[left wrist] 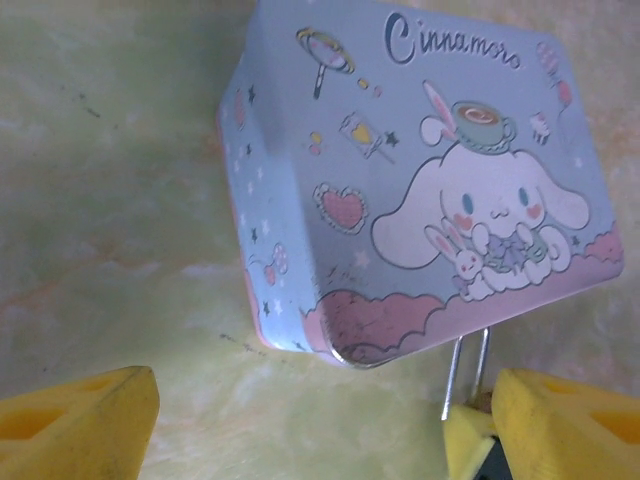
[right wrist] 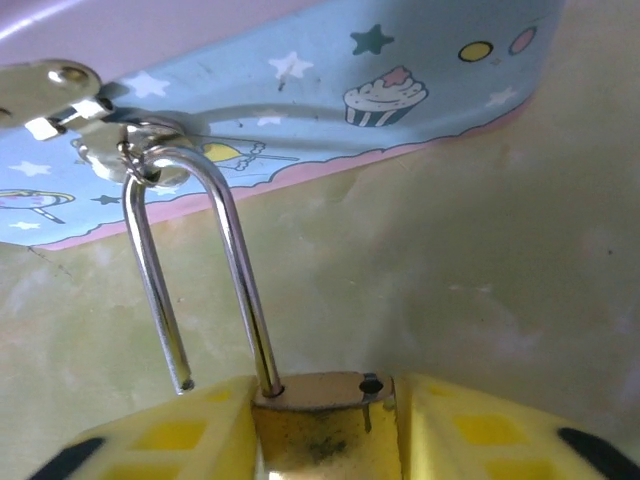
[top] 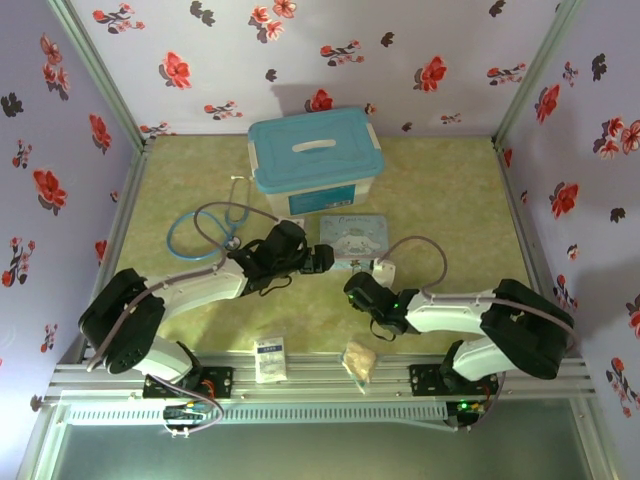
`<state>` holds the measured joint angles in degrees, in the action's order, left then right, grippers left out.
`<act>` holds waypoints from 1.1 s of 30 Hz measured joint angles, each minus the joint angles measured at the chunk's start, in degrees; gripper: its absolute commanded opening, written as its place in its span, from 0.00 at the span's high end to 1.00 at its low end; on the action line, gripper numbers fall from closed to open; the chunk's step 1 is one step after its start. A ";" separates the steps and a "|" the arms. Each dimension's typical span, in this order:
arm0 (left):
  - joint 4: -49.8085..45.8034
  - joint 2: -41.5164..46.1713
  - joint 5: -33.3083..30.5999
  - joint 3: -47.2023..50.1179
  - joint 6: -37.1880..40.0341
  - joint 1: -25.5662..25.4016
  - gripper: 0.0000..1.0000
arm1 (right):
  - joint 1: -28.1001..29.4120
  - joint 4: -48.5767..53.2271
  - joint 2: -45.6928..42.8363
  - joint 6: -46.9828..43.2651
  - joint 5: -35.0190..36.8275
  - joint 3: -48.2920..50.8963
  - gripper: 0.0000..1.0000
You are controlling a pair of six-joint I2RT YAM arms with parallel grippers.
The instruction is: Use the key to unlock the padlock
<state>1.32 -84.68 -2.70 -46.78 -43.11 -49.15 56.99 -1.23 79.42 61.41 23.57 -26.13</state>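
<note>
Far beyond both grippers: large pale-blue plastic storage box (top: 315,150) with a white handle. Straight ahead of left gripper (left wrist: 325,405), just past its fingertips: flat light-blue cartoon-printed metal tin (left wrist: 420,180), lying on yellow-green tabletop (left wrist: 110,200). Left yellow fingers spread wide, holding nothing. Right gripper (right wrist: 322,440) opening around small brass-gold padlock (right wrist: 318,400), body still between its pads. Above those pads: thin silver shackle (right wrist: 235,260), one leg out of the body, looped through the tin's silver hasp ring (right wrist: 140,150).
</note>
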 measured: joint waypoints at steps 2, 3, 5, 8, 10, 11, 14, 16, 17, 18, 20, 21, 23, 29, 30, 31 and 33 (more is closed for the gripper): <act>0.39 0.00 0.00 0.00 0.02 0.00 0.13 | -0.07 0.11 -0.26 0.15 -0.52 -0.20 0.52; 0.48 0.00 -0.02 0.00 0.02 0.00 0.14 | -0.31 0.09 -0.61 0.11 -1.05 -0.11 0.52; 0.70 0.00 -0.02 0.02 0.02 0.00 0.14 | -1.16 0.09 -1.68 -0.33 -2.84 0.26 0.53; 1.16 0.28 -0.02 0.46 0.00 0.00 0.14 | -2.78 0.59 -3.87 -2.21 -5.70 1.36 0.54; 1.33 0.79 -0.02 1.18 0.00 0.00 0.13 | -3.98 0.61 -5.03 -4.07 -7.58 2.12 0.56; 1.42 0.94 -0.02 1.49 0.00 0.00 0.14 | -4.55 0.57 -5.33 -4.98 -8.44 2.34 0.56; 1.66 1.09 -0.02 2.10 0.00 0.00 0.14 | -6.03 0.50 -5.49 -8.09 -10.67 2.38 0.57; 1.70 1.09 -0.02 2.23 0.00 0.00 0.14 | -6.58 0.52 -5.49 -10.08 -11.74 2.36 0.57; 1.70 1.09 -0.02 2.25 0.00 0.00 0.14 | -6.88 0.55 -5.49 -10.97 -12.31 2.29 0.57; 1.70 1.09 -0.02 2.29 0.00 0.00 0.14 | -7.28 0.52 -5.49 -11.85 -13.03 2.27 0.57; 1.73 1.09 -0.02 2.36 0.00 0.00 0.14 | -8.00 0.50 -5.44 -13.07 -14.16 2.27 0.57; 1.77 1.09 -0.02 2.45 0.00 0.00 0.14 | -8.39 0.46 -5.25 -13.62 -14.67 2.25 0.57; 2.03 1.09 -0.02 2.78 0.00 0.00 0.14 | -9.22 0.55 -4.33 -15.02 -15.52 1.81 0.58; 2.14 1.09 -0.02 2.99 0.00 0.00 0.14 | -9.92 1.73 -2.51 -17.88 -16.20 0.28 0.68; 2.12 1.09 -0.04 2.99 0.02 0.00 0.14 | -9.99 1.84 -2.51 -17.90 -16.15 0.17 0.70; 2.12 1.09 -0.09 2.99 0.04 0.00 0.13 | -9.99 1.92 -2.60 -17.70 -16.11 0.17 0.70; 2.03 1.09 -0.24 2.93 0.48 0.00 0.13 | -9.99 2.01 -2.95 -16.44 -16.06 0.28 0.71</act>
<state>3.36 -83.59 -2.94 -43.86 -42.63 -49.15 47.00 0.78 76.47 44.97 7.51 -25.85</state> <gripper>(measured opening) 0.865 0.316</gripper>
